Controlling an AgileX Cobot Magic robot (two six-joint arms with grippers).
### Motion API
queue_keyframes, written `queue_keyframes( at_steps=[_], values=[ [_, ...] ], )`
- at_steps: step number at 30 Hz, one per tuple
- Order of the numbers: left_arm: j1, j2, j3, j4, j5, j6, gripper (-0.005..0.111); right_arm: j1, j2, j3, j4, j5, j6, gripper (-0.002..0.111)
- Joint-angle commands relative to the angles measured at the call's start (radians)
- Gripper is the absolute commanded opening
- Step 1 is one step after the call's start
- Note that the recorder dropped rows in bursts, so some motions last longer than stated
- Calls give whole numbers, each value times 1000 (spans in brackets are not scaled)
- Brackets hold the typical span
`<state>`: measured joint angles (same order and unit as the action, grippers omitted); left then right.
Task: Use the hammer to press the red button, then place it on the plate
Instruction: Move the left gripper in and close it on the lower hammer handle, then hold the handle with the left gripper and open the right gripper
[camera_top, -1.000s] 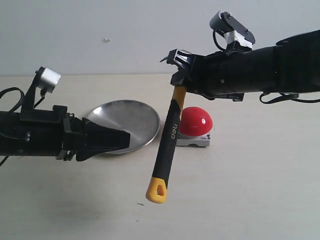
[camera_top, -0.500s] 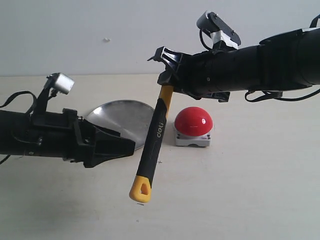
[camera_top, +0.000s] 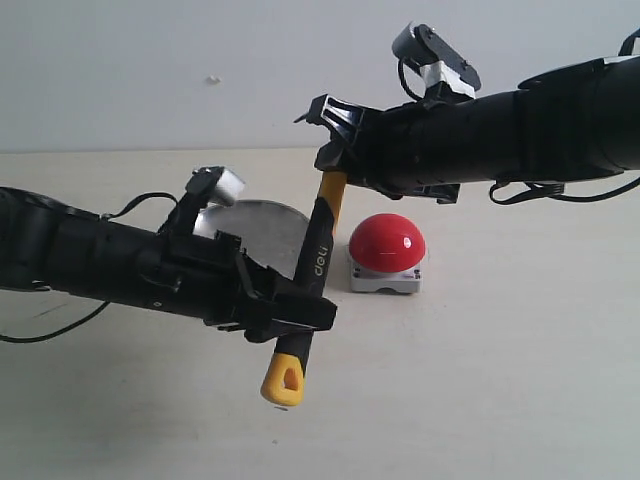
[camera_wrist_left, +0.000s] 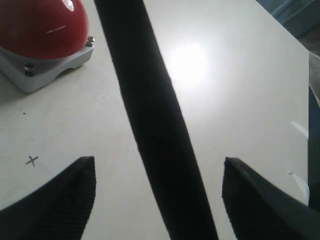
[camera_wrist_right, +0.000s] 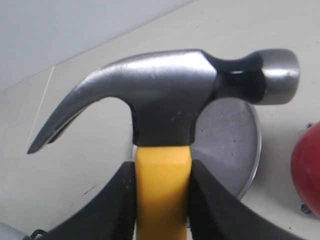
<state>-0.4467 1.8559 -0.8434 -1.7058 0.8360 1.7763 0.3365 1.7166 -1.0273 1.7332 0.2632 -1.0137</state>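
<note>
1. Exterior view: over the last second my left gripper (camera_top: 305, 312) has swept right, from beside the plate (camera_top: 262, 224) to the lower part of the hammer (camera_top: 318, 255), just above its yellow looped end. The right gripper (camera_top: 340, 168) has carried the hammer a little left of where it was, so the handle now hangs further left of the red button (camera_top: 388, 242). The hammer is up in the air, head high and handle slanting down towards the near left, clear of the table (camera_top: 500, 380). I read this as a handover being set up, since the plate lies on the left arm's side.
2. Left wrist view: the left gripper (camera_wrist_left: 157, 200) has its fingers spread wide, with the dark handle (camera_wrist_left: 160, 130) between them and touching neither. The button (camera_wrist_left: 42, 25) sits apart on the table. Nothing is gripped here yet.
3. Right wrist view: the right gripper (camera_wrist_right: 162, 205) pinches the yellow neck just under the steel head (camera_wrist_right: 170, 100). The plate (camera_wrist_right: 230, 145) and the button's edge (camera_wrist_right: 307, 170) show beyond.
4. Count: one hammer, one red button, one plate, two grippers.
</note>
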Motion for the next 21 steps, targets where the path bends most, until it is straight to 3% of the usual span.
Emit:
queue_keyframes(
  at_steps=[1,21],
  values=[
    [-29,30,-20,24,-23,-9,69,0,-5,-19,11,20,-13,0],
    [-54,41,-49,11,-43,-51,69,0,-5,-19,11,20,-17,0]
  ],
)
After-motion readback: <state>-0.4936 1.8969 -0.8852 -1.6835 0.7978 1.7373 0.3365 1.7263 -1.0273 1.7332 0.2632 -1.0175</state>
